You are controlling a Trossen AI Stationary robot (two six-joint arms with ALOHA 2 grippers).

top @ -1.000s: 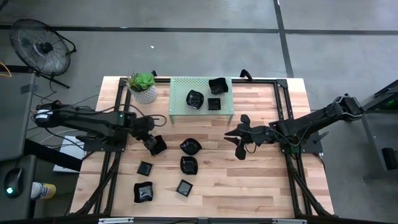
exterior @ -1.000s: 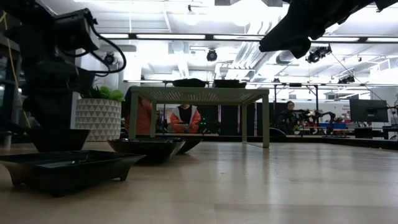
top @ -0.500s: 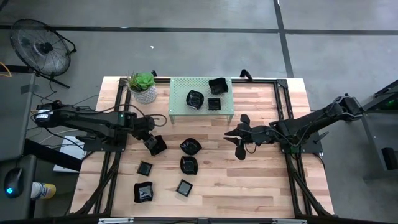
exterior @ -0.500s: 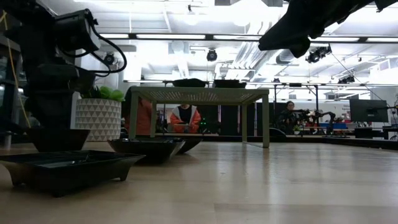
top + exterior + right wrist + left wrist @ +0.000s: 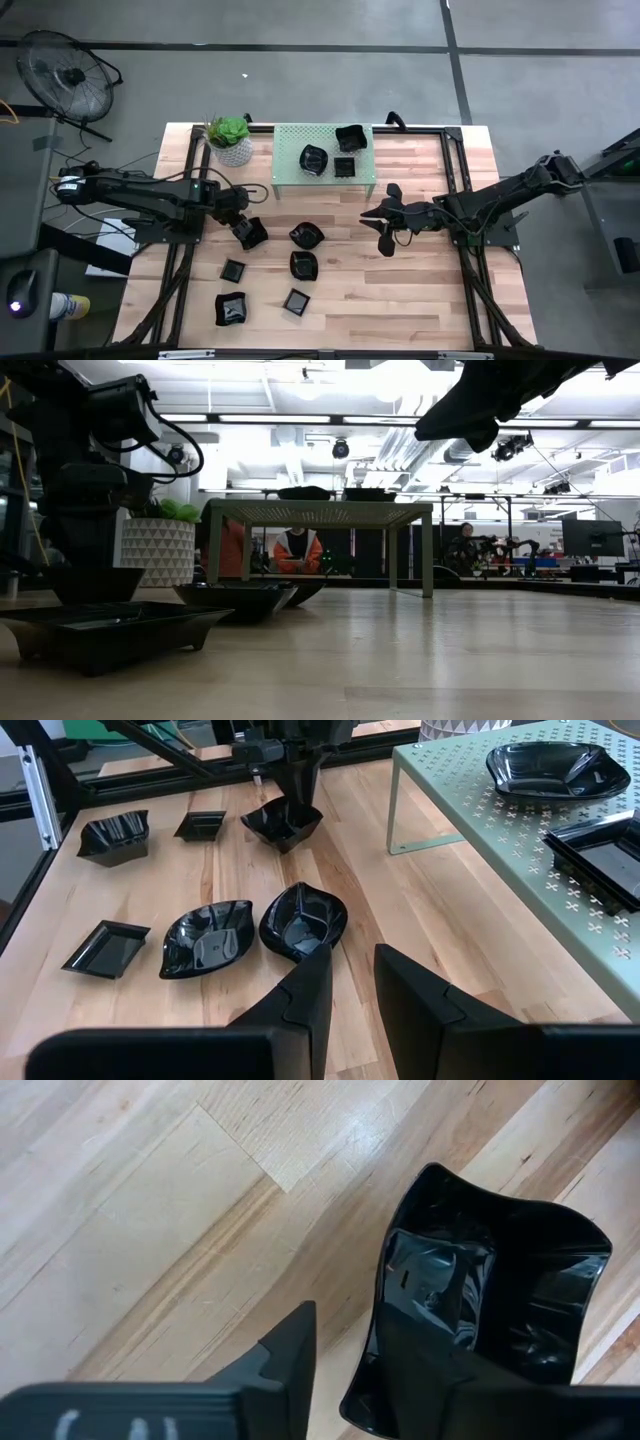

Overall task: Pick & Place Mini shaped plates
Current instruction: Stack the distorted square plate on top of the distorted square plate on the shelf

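Black glossy plate (image 5: 254, 234), near the bench's (image 5: 400, 290) left edge, has not shifted since the earlier frames, but the left gripper (image 5: 244, 232) has narrowed its fingers onto that plate's rim, one finger inside the dish and one outside. Its arm reaches in low from the left edge. The right gripper (image 5: 384, 222) hovers above mid-bench, fingers slightly parted, holding nothing.

In your left wrist view, the black dish (image 5: 490, 1310) is partly covered by one dark finger (image 5: 430, 1380), and its lower part runs off the frame. From above, the left gripper (image 5: 243, 228) hides that dish's rim, so you cannot tell whether it grips.
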